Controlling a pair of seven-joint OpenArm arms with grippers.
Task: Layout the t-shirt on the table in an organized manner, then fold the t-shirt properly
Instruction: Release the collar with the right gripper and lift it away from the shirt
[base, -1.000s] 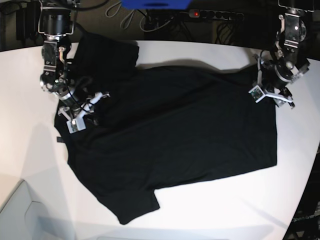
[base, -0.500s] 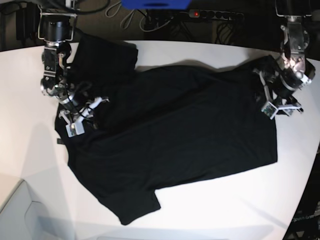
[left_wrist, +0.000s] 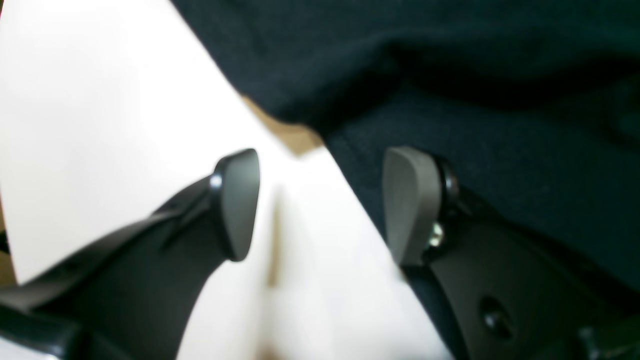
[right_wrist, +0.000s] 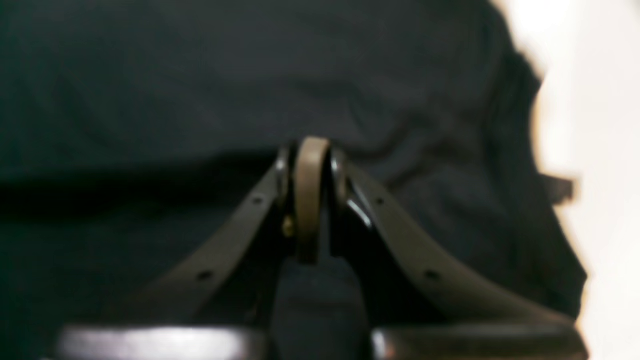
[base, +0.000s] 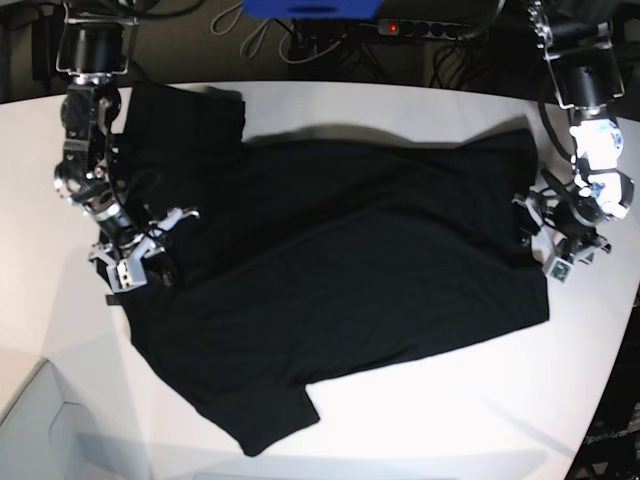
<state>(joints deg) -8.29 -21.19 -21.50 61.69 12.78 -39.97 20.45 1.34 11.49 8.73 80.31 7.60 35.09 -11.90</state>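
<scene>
Left gripper (left_wrist: 320, 205) stood with jaws apart over the table (base: 400, 420), straddling the t-shirt (base: 340, 280) edge. Right gripper (right_wrist: 310, 200) was pressed together over cloth. Black and back-up, the shirt lay spread across the table; the right wrist view showed its hem tag (right_wrist: 557, 190).

Tabletop (base: 420, 400): white, smooth, curved far edge, bare margins on all sides. Lying directly on it: black t-shirt (base: 340, 270), spread mostly flat across middle, one sleeve toward near edge, another toward far left corner, cloth bunched along left side, small dark tag at left edge.
</scene>
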